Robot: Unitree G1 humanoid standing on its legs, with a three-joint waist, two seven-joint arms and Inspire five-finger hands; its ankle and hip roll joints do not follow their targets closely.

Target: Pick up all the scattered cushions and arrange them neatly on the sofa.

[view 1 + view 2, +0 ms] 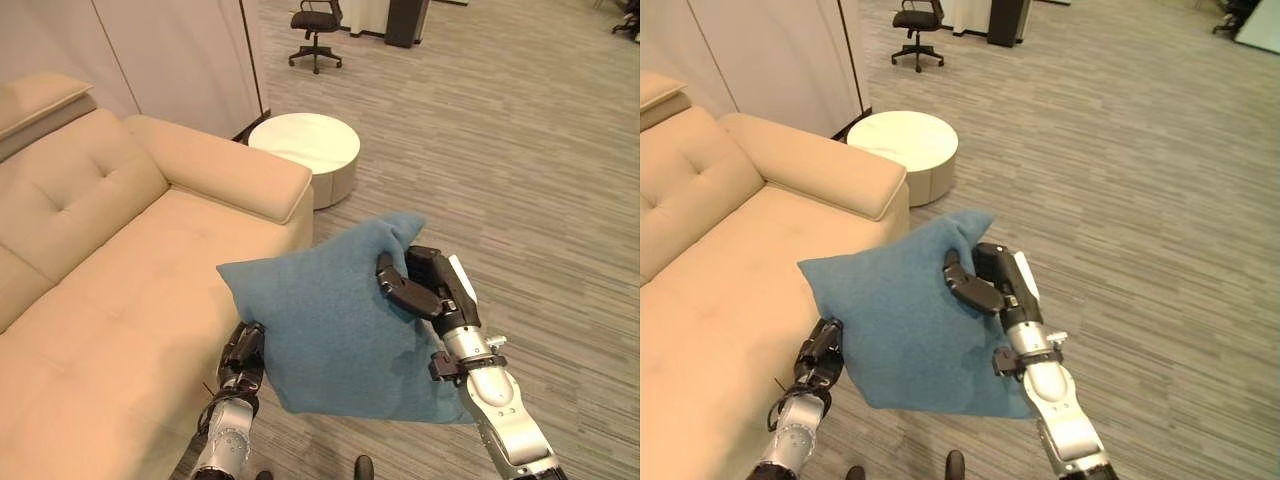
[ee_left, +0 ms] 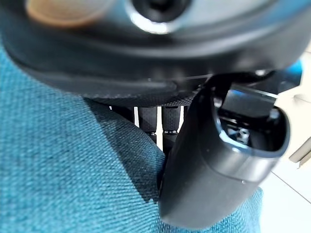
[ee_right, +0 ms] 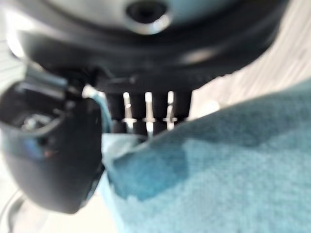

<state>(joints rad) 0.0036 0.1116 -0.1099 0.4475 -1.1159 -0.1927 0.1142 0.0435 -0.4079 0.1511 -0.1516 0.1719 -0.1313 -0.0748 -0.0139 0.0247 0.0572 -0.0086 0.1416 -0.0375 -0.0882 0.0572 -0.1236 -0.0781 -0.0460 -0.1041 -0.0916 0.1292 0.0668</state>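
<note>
A teal-blue cushion (image 1: 335, 320) hangs in the air between both hands, just off the front right corner of the beige sofa (image 1: 110, 300). My right hand (image 1: 420, 285) grips the cushion's upper right edge, thumb on the front face and fingers behind. My left hand (image 1: 243, 352) holds its lower left edge from beneath. In the left wrist view the thumb (image 2: 218, 165) presses on the blue fabric (image 2: 63, 170). The right wrist view shows the thumb (image 3: 53, 155) pinching the cushion (image 3: 218, 174) against the fingers.
The sofa's seat (image 1: 700, 330) lies bare to the left, its armrest (image 1: 225, 165) at the far end. A round white low table (image 1: 308, 150) stands past the armrest. A black office chair (image 1: 316, 30) is far off on the striped grey floor (image 1: 520, 160).
</note>
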